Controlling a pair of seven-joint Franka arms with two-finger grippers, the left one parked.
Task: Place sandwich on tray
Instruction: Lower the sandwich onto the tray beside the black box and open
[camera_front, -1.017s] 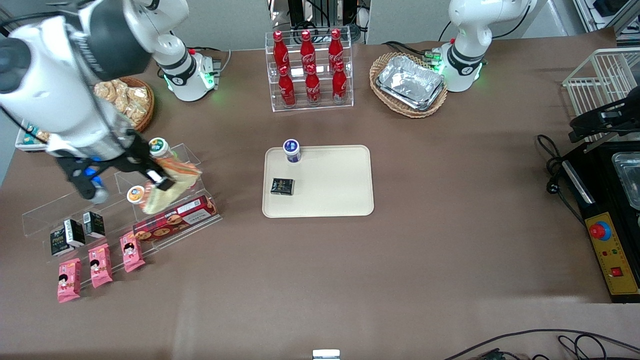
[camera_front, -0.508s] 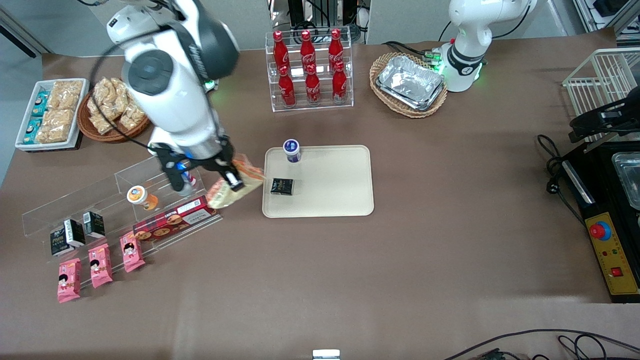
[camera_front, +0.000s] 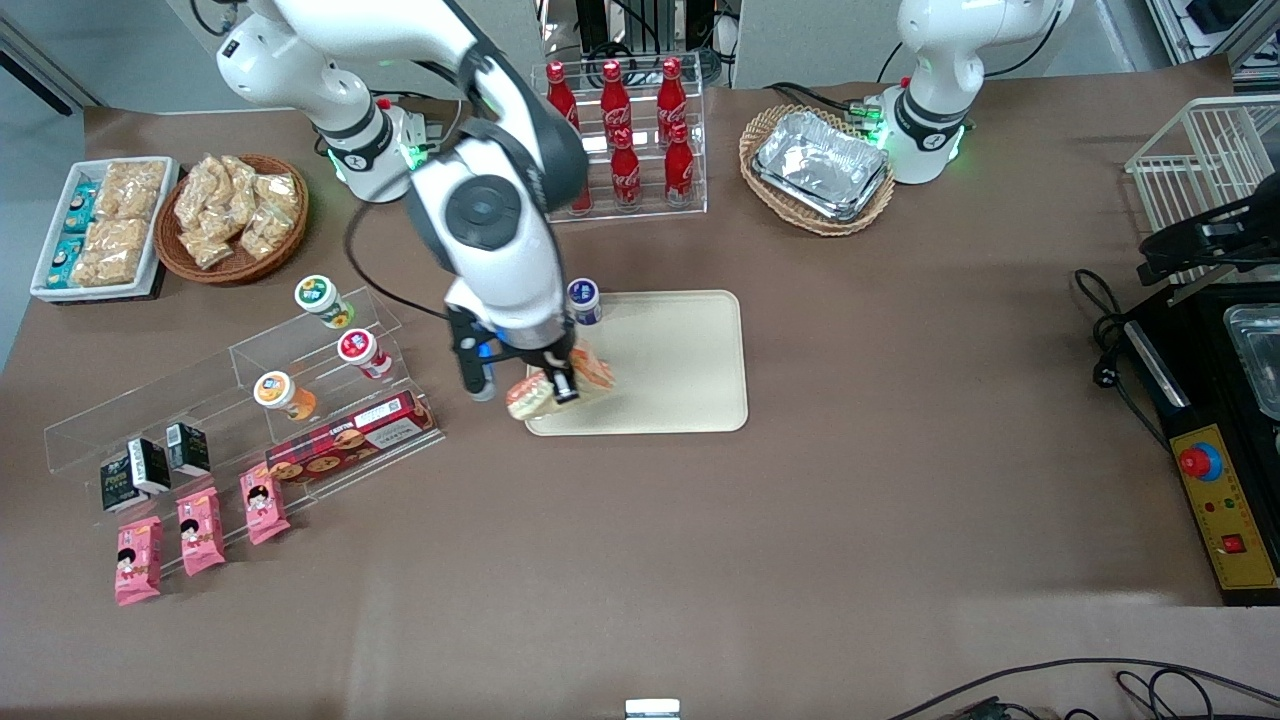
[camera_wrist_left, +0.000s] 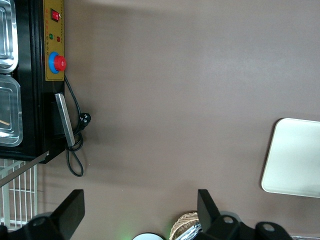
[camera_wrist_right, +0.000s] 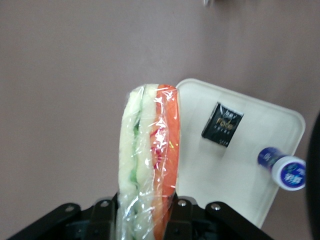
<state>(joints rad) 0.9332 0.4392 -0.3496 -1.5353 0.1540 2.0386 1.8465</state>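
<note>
The sandwich was held clamped in the closed jaws of the gripper above the tray edge nearest the working arm's end of the desk, so early release risked it tipping off.

The sandwich is a triangular wedge in clear, crinkled plastic wrap, with pale cream bread, a green streak and an orange-red layer on one face. It hangs on edge, clamped between the fingers of the gripper, above the corner of the tray nearest the front camera at the working arm's end. The tray is a flat, cream-beige rectangle with rounded corners and a low rim.
</note>
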